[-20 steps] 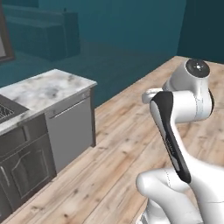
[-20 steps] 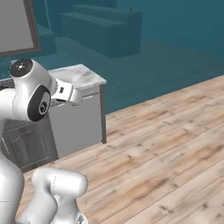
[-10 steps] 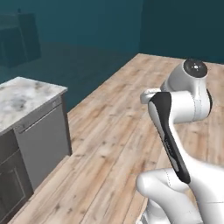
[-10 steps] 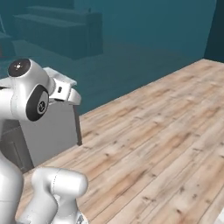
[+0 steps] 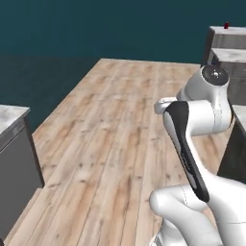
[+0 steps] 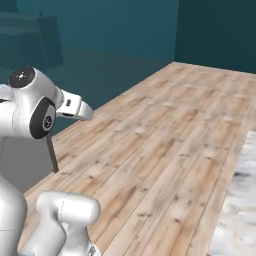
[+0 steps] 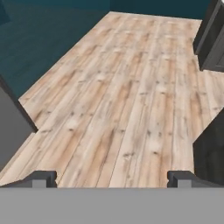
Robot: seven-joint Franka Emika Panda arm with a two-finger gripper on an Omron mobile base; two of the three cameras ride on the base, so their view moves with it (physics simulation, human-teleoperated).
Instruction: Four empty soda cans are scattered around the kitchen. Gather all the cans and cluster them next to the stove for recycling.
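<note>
Spotting one red soda can (image 5: 226, 25) on top of the far grey counter (image 5: 218, 37), near that counter's left end. Too small to confirm more than colour; looks upright, so long axis probably vertical. No other cans or stove to report against that counter.

Between counter and robot: open wooden floor (image 5: 120, 125), planks running toward the counter. Dark cabinet side (image 5: 235, 153) short of the counter, close on the arm's right.

Gripper (image 7: 112, 177) well apart from the counter, low, aimed along the floor, jaws spread wide with nothing between the fingertips (image 7: 43, 178).

Key relation, as a judgement: can lies far ahead and off to the right of the gripper, and higher, on the counter top. Out of reach from here. Needs base travel toward the counter first, then a raised, level approach with jaws either side of the upright can. Risk: clipping the dark cabinet side en route.
</note>
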